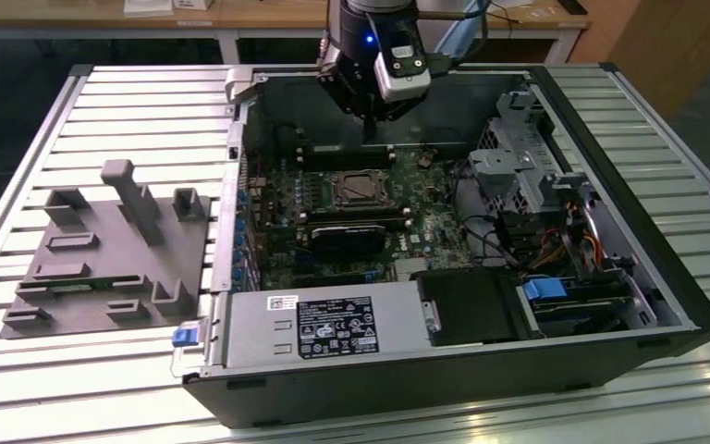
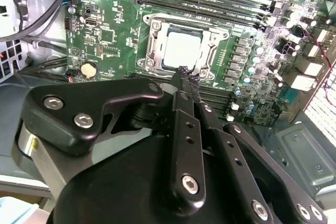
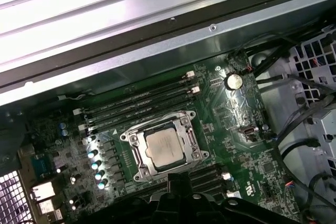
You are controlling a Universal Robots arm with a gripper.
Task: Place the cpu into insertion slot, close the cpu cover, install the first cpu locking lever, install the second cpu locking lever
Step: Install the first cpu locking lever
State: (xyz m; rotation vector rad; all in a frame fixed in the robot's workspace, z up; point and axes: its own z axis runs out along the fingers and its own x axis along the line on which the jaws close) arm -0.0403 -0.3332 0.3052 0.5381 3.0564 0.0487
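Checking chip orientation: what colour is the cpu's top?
Silvery-grey metal, clearest in the first wrist view: the cpu.

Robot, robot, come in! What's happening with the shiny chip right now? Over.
Gripper shut, empty, hovering above the socket. Cpu seated in the insertion slot, cpu cover down around it. Nothing in the way.

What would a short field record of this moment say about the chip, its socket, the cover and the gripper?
cpu: seated in the socket, silvery top showing
insertion slot: on the green motherboard, beside the memory slots
cpu cover: silver frame lying around the chip
gripper: fingertips together, holding nothing, above the socket's edge
computer case: lies open on a slatted table
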